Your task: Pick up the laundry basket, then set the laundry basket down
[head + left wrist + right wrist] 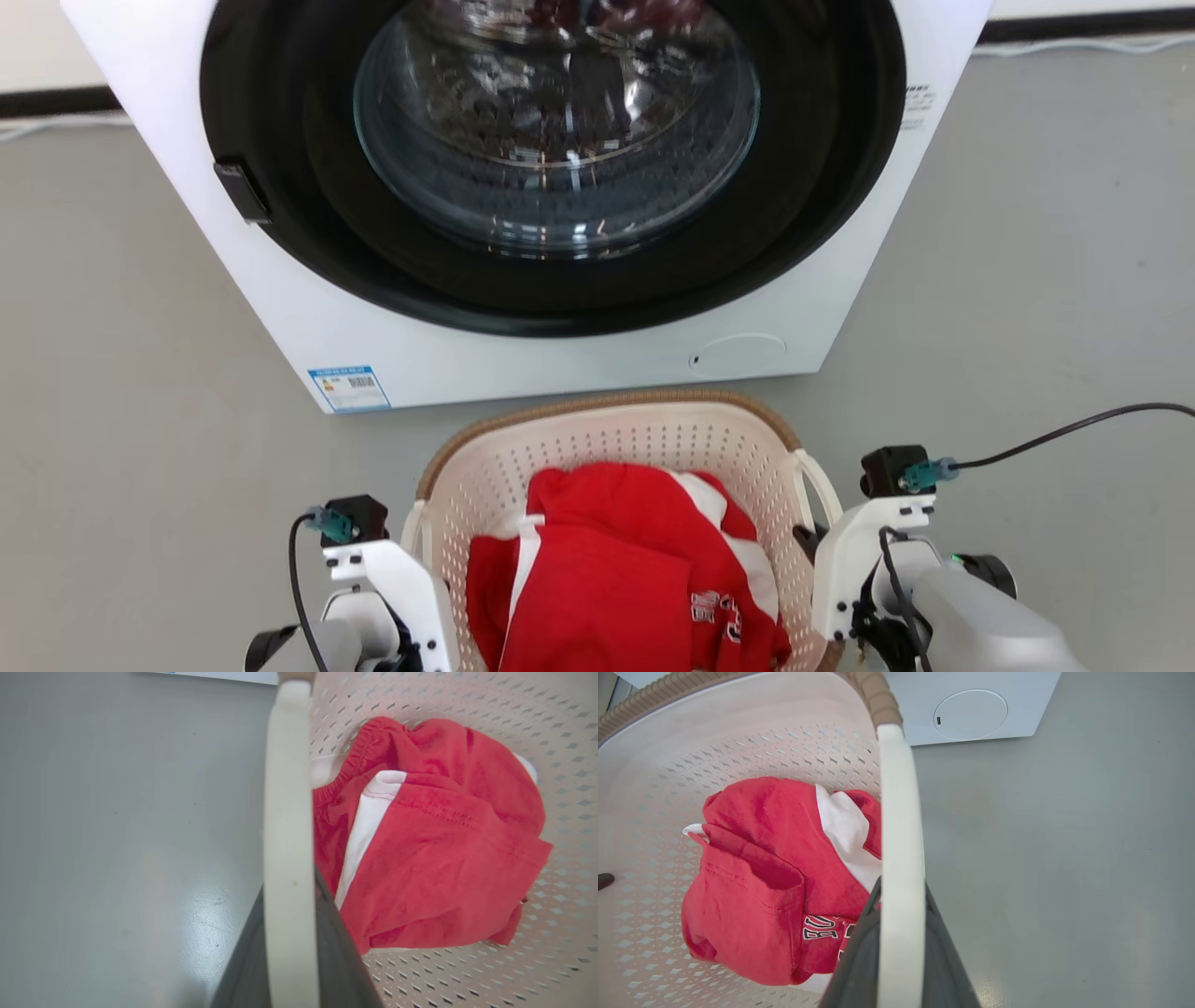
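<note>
We see laundry basket [607, 439] upright just before washing machine [560, 359]: cream perforated walls, brown rim, white loop handles.

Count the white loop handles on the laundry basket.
2. The left handle of the laundry basket runs between the jaws of the left gripper; the right handle runs between the jaws of the right gripper. The basket's near end is out of frame.

White, screw-studded wrist brackets [401, 579] carry black cameras [357, 513], teal plugs [333, 525] and black cables [1074, 430].
</note>
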### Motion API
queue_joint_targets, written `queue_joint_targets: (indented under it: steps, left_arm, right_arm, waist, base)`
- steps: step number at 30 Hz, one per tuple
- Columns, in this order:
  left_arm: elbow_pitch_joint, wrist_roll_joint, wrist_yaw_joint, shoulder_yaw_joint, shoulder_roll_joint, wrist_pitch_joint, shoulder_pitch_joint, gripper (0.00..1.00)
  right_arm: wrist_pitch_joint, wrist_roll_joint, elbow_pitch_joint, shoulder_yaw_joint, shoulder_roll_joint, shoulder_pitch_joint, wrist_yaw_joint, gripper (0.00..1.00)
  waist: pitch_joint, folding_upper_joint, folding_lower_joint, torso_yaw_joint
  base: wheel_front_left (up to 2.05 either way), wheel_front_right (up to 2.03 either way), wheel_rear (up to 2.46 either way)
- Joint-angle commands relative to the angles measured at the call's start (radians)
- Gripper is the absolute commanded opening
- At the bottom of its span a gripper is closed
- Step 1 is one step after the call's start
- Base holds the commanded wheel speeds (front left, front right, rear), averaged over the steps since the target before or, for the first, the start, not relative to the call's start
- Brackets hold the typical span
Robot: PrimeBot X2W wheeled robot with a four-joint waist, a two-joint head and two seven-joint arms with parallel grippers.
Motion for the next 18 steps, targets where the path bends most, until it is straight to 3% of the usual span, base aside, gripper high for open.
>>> queue_joint_targets:
  steps: [1,18]
  left_arm:
    - [-0.01,-0.01,-0.003,0.012,0.024,0.006,0.002,0.0]
    - [-0.002,-0.054,-0.003,-0.039,0.018,0.067,0.048,0.0]
  right_arm:
    - [0.001,0.014,-0.02,0.013,0.002,0.008,0.008,0.0]
    - [0.071,0.092,-0.01,0.094,0.008,0.032,0.008,0.0]
  waist:
    - [-0.025,0.0,0.0,-0.001]
    - [-0.104,0.0,0.0,-0.003]
  base:
    - [0.0,0.0,0.0]
    - [0.0,0.0,0.0]
